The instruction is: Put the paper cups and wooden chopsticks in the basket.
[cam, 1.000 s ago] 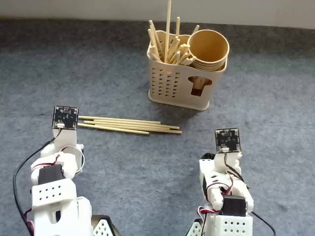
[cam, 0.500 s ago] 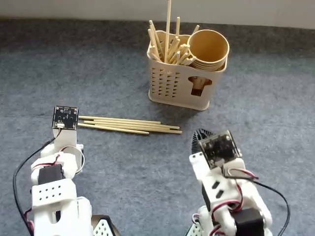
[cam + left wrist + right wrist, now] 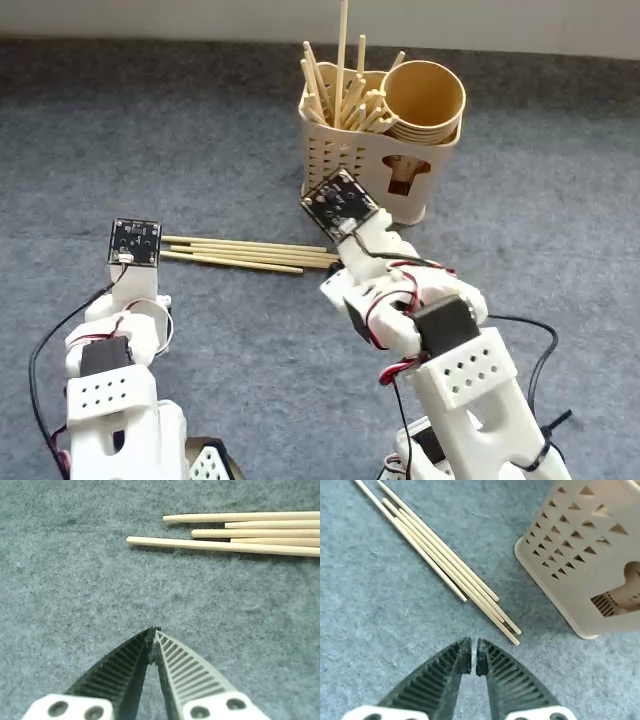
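Several wooden chopsticks (image 3: 250,255) lie in a bundle on the grey carpet in front of the basket (image 3: 365,175). The cream perforated basket holds stacked paper cups (image 3: 425,95) and more upright chopsticks (image 3: 340,95). My right gripper (image 3: 472,652) is slightly open and empty, hovering just short of the bundle's right ends (image 3: 445,562), close to the basket's corner (image 3: 580,555). My left gripper (image 3: 154,632) is shut and empty, a little short of the bundle's left ends (image 3: 240,530).
Grey carpet (image 3: 540,250) covers the whole table. A pale wall edge runs along the back behind the basket. The right arm's body (image 3: 420,320) stretches across the middle, its wrist above the bundle's right end.
The right arm has swung forward and to the left from the front of the table to the chopsticks' right ends beside the basket. The left arm has kept still.
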Robot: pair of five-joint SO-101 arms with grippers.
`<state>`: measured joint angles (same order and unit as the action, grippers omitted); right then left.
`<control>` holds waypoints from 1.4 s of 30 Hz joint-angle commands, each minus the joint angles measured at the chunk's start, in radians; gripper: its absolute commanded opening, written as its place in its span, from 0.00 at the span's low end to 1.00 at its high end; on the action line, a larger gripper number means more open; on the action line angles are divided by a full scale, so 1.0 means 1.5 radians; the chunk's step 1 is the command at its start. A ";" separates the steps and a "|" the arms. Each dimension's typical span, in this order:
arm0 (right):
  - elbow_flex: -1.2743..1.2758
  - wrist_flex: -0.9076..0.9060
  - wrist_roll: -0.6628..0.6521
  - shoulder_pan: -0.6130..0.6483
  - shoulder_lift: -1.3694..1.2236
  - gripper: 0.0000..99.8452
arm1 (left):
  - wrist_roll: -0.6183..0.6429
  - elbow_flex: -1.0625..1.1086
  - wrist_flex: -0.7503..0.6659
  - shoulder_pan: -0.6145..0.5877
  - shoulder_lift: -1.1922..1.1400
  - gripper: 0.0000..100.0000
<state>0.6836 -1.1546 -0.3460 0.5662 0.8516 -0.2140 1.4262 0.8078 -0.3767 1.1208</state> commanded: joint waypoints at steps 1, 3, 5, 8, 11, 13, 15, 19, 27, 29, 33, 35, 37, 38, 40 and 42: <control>-0.074 0.004 0.000 0.051 -0.049 0.04 | -0.003 -0.004 -0.010 -0.006 0.011 0.01; -0.106 0.004 0.000 0.072 -0.096 0.04 | -0.003 -0.004 -0.010 -0.006 0.010 0.01; -0.143 0.004 0.000 0.085 -0.152 0.04 | -0.003 -0.002 -0.010 -0.006 0.010 0.01; -0.200 0.004 -0.003 0.097 -0.239 0.04 | -0.004 0.004 -0.011 -0.006 0.011 0.01; -0.255 0.004 -0.005 0.101 -0.332 0.10 | -0.004 0.005 -0.011 -0.006 0.011 0.01; -0.289 0.004 -0.005 0.101 -0.395 0.16 | -0.004 0.006 -0.011 -0.006 0.011 0.01; -0.324 0.004 -0.017 0.101 -0.458 0.20 | -0.004 0.006 -0.011 -0.006 0.011 0.01; -0.387 0.004 -0.093 0.102 -0.570 0.21 | -0.004 0.006 -0.011 -0.006 0.011 0.01; -0.519 0.003 -0.149 0.101 -0.762 0.22 | -0.004 0.006 -0.011 -0.006 0.011 0.01; -0.549 0.003 -0.154 0.101 -0.801 0.22 | -0.004 0.006 -0.011 -0.006 0.011 0.01; -0.604 0.003 -0.155 0.098 -0.869 0.22 | -0.004 0.006 -0.011 -0.006 0.011 0.01; -0.627 0.003 -0.155 0.097 -0.899 0.22 | -0.004 0.006 -0.011 -0.005 0.011 0.01; -0.647 0.003 -0.155 0.096 -0.926 0.21 | -0.004 0.006 -0.011 -0.005 0.011 0.01; -0.654 0.003 -0.155 0.096 -0.939 0.21 | -0.004 0.006 -0.011 -0.005 0.011 0.01; -0.662 -0.003 -0.169 0.096 -0.962 0.21 | -0.004 0.006 -0.011 -0.005 0.011 0.01; -0.661 -0.004 -0.188 0.096 -0.976 0.17 | -0.004 0.006 -0.011 -0.005 0.011 0.01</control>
<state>-0.2677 -1.1546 -0.5884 0.7073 -0.6030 -0.2140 1.4400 0.8078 -0.3767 1.1208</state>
